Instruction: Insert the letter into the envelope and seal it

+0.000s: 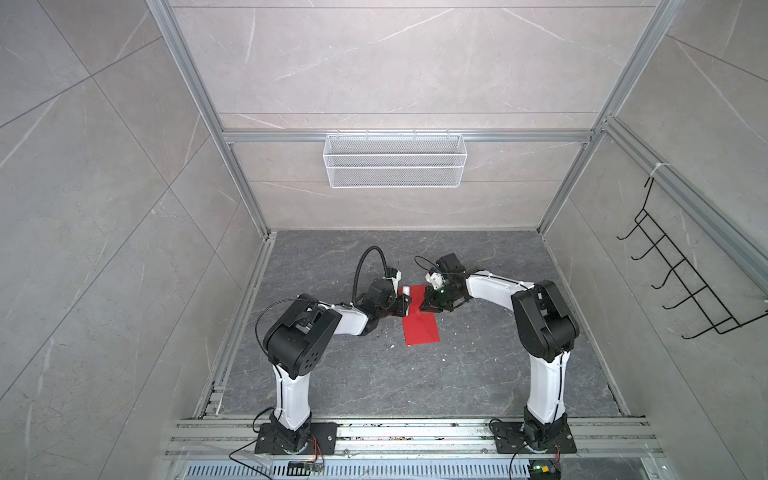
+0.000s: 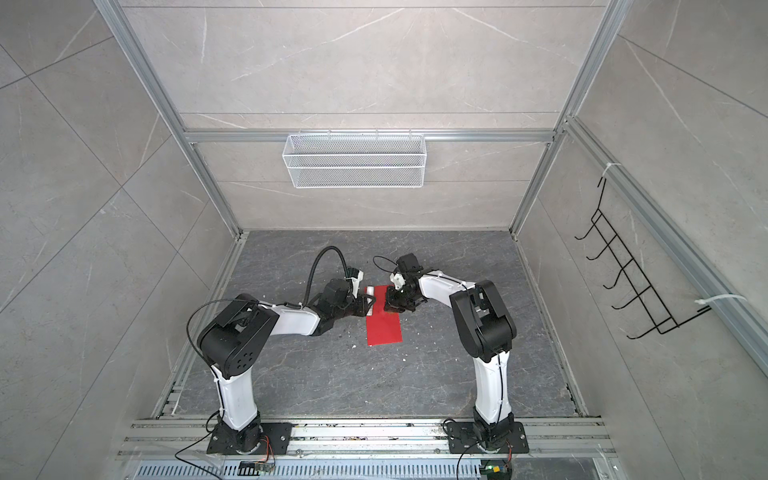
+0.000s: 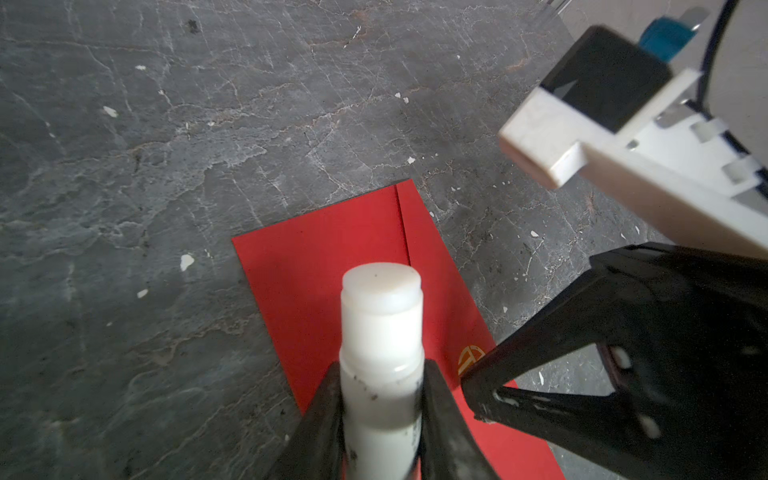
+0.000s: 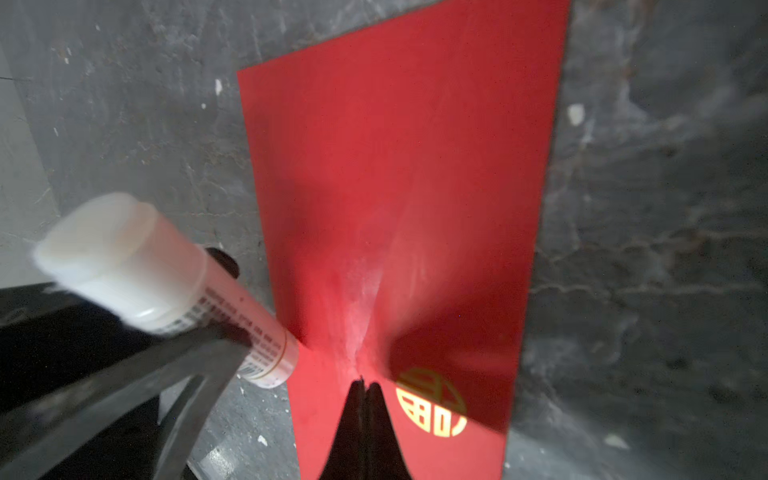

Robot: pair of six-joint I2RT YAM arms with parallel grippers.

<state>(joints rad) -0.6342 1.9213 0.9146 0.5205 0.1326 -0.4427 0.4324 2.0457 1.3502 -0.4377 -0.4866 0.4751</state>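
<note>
Mostly done, seemingly: envelope (image 4: 395, 166) is pinned under the pinched-together right claw (image 4: 365, 384), glue stick (image 3: 380, 316) clamped in the left claw (image 3: 382, 368) alongside.

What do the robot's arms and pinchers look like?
The left arm and right arm have white links, chunky black joints and black base plates. Black cables loop along them. The left gripper and right gripper each have two slim black fingers.
</note>
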